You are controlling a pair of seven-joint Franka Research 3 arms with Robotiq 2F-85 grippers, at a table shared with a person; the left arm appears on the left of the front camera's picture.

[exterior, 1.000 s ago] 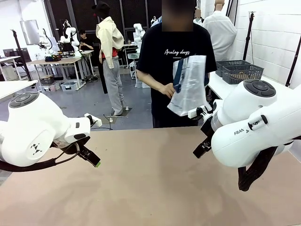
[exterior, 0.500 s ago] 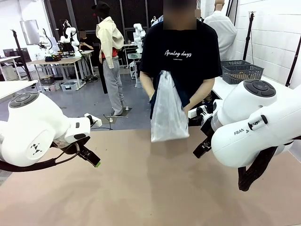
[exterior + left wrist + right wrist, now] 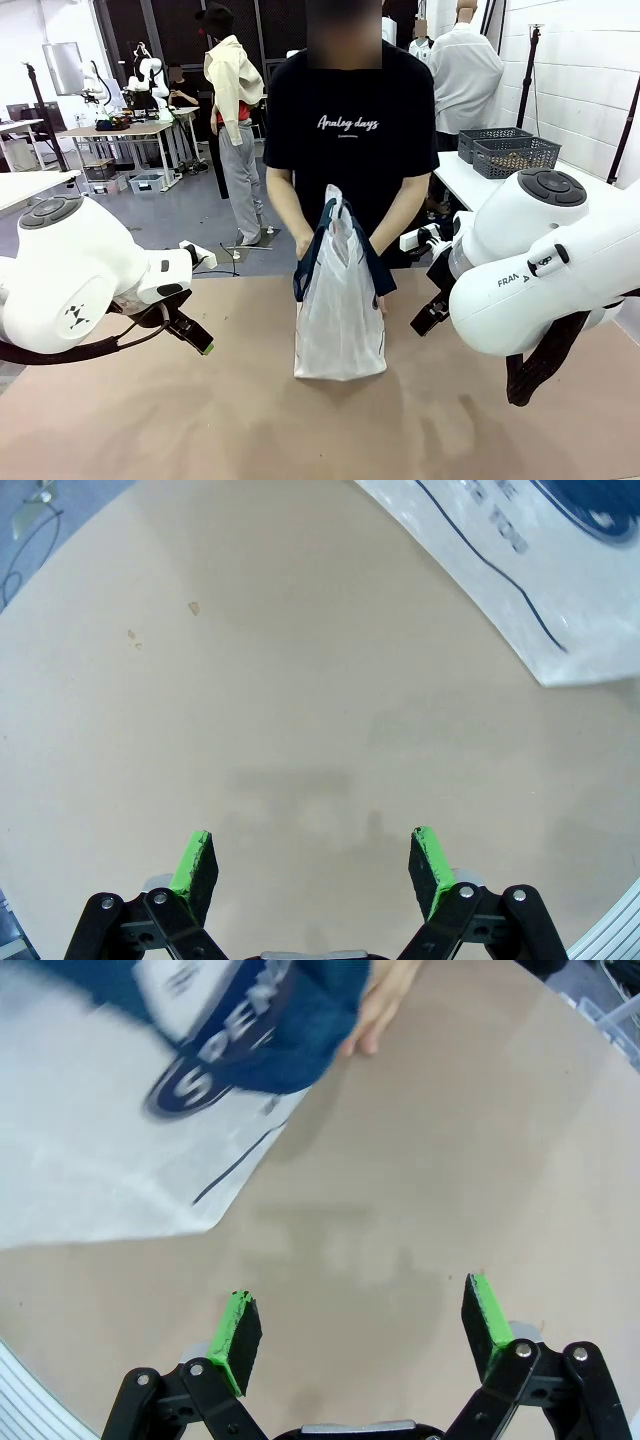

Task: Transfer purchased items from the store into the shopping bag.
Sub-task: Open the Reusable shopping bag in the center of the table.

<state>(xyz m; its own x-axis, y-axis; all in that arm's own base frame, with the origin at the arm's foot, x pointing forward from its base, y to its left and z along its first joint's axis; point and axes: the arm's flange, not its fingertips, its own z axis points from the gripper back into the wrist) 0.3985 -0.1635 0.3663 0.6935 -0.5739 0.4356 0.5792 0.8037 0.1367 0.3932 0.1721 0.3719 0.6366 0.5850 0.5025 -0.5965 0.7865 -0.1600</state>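
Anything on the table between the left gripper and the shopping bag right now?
Nothing. In the left wrist view, the tan table is bare from the open left gripper up to the shopping bag's corner. The front view agrees.

Bright, even indoor light from overhead. The tan counter (image 3: 200, 420) carries soft, faint shadows beneath the left claw (image 3: 312, 840) and the right claw (image 3: 360, 1300). The shopping bag (image 3: 90, 1160) looks motion-blurred in the right wrist view. Both wrist views bend at the edges.
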